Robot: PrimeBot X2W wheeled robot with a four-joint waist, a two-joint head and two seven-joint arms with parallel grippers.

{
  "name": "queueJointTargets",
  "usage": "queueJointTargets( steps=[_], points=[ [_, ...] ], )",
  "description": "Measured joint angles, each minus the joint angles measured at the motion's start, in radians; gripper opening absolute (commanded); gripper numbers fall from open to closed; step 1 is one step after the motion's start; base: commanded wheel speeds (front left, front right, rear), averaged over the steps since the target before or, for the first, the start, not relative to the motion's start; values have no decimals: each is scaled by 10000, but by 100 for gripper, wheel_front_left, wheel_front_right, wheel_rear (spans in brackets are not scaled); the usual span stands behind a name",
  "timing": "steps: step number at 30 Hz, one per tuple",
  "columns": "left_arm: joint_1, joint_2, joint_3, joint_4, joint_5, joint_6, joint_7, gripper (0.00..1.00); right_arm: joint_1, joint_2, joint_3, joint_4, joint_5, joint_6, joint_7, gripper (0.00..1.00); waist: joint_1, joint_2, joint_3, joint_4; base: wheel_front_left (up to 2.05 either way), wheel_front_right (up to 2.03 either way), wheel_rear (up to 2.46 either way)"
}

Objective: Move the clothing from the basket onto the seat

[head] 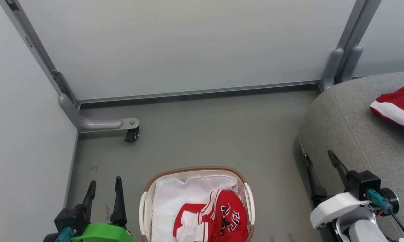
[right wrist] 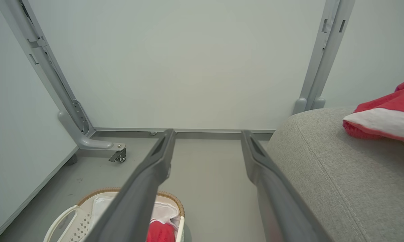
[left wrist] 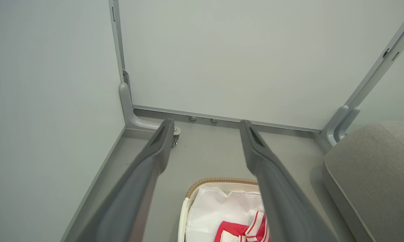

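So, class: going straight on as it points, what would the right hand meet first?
The right hand likely meets the floor by the wall; the seat sits beside its path. Depth unclear.

Left end effector (head: 105, 180) spread wide, right end effector (head: 318, 154) likewise — empty (both)

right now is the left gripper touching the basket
Apart. The head view shows bare floor between the open left gripper and the basket.
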State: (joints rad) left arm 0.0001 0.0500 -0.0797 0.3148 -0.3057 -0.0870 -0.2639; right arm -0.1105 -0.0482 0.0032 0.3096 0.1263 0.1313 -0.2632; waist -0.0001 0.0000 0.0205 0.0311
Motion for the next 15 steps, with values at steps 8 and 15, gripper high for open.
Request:
queueJointTargets(
  steps=[8, 15],
  points=[
    [-4, -2, -29, 40, 0, 0, 0, 100, -21, 0, -25, 17, -31, 0, 0, 100, 0, 0, -18, 21, 0, 0, 0],
    [-6, -2, -21, 48, 2, -10, 0, 100, -28, 0, -36, 21, -27, 0, 0, 100, 0, 0, -6, 11, 0, 0, 0]
  ],
)
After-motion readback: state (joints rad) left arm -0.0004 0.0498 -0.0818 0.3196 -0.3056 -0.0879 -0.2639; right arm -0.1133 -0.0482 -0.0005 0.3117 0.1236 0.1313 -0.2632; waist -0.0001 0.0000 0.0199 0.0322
